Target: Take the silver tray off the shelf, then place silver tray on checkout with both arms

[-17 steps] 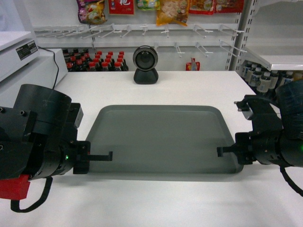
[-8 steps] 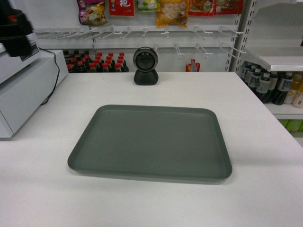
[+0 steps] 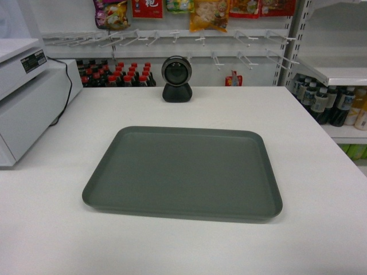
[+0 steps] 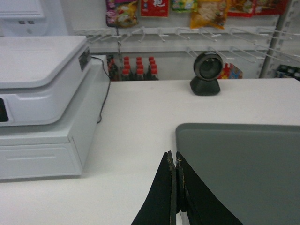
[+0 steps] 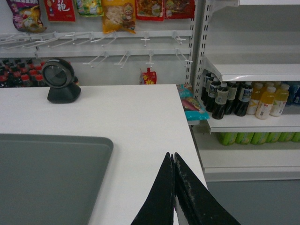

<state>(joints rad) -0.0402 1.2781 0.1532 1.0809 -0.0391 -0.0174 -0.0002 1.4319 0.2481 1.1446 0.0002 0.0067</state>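
The silver tray (image 3: 183,172) lies flat on the white checkout (image 3: 46,229), in front of the black round scanner (image 3: 176,78). No arm shows in the head view. In the left wrist view my left gripper (image 4: 175,157) is shut and empty, raised over the counter just left of the silver tray (image 4: 243,164). The right wrist view shows my right gripper (image 5: 173,158) shut on nothing, above the checkout (image 5: 140,122) to the right of the silver tray (image 5: 47,173). A white shelf (image 3: 338,73) stands at the right.
A white register machine (image 4: 42,103) with a black cable sits at the counter's left. Red-capped bottles (image 3: 117,74) stand behind the counter under peg hooks with snack bags. Drink bottles (image 5: 243,99) fill the right-hand shelves. The counter's right edge (image 5: 197,154) drops to grey floor.
Both arms held the tray's left and right edges one second ago. They have let go and pulled back out of the head view. The tray stays on the checkout.
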